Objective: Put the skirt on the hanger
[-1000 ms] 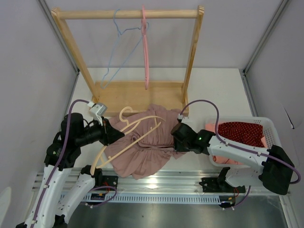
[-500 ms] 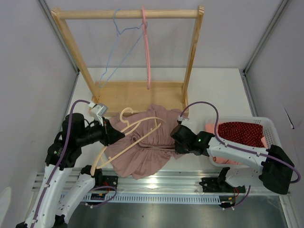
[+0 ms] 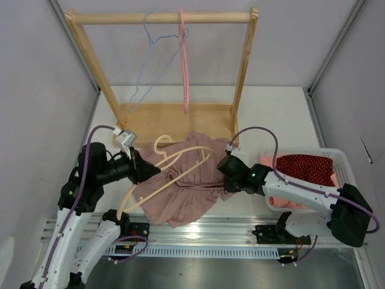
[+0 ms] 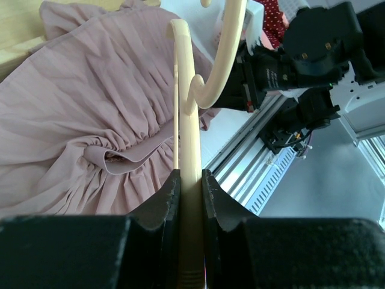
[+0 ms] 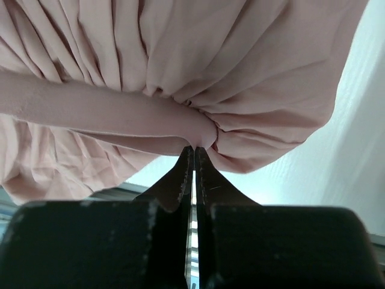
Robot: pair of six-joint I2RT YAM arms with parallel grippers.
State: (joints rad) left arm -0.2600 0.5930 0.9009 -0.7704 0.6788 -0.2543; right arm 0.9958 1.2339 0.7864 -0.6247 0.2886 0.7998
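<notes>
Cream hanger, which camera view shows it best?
Top external: the whole cream hanger lies across the skirt, hook and both arms visible. Left wrist shows only the stretch clamped in the left claw, plus the hook. Right wrist shows only skirt fabric, no hanger.

The left arm (image 3: 63, 226) rises from its base at seven o'clock. The left gripper (image 3: 146, 172) points toward three o'clock, jaws clamped on the hanger (image 4: 191, 129) shaft. The right arm (image 3: 301, 192) stretches low from four o'clock toward nine o'clock. The right gripper (image 5: 194, 150) has its jaws pressed together, tips touching the skirt (image 5: 120, 60) waistband.
</notes>
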